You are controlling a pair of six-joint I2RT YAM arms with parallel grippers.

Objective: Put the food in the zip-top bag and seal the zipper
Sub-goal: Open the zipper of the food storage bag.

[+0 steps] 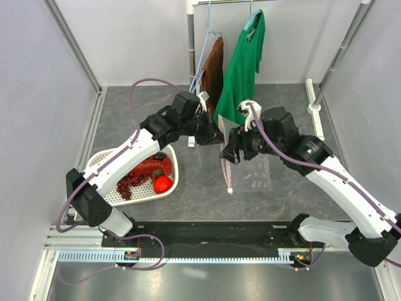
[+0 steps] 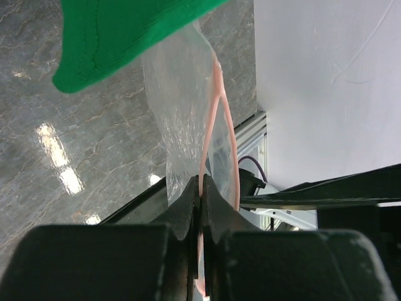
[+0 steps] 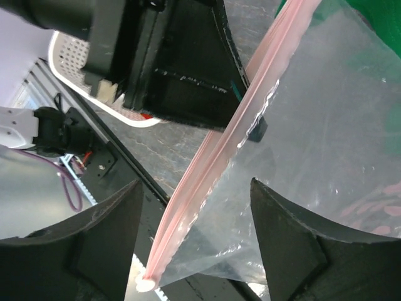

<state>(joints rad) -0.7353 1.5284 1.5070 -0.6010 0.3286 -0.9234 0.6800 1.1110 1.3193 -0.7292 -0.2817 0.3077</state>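
Grey marbled tabletop and white walls surround the work, and your clear crinkly zip-top bag with pale pink dots is held up over the middle of the table between the two arms. Its narrow pale pink zipper strip is the long axis. Overhead, it runs from the claws toward the near edge, with the film spreading to its right. Your left gripper is clamped tight on that strip, its arm reaching in from the left with the elbow bent. Your right gripper is spread wide, with a finger on either side of the strip. Only its wrist camera shows that gap, where the strip crosses from upper right to lower left. The overhead view shows the red plastic lobster and small red tomato lying in the white perforated basket, well apart to the left of the bag, and a green shirt hanging behind
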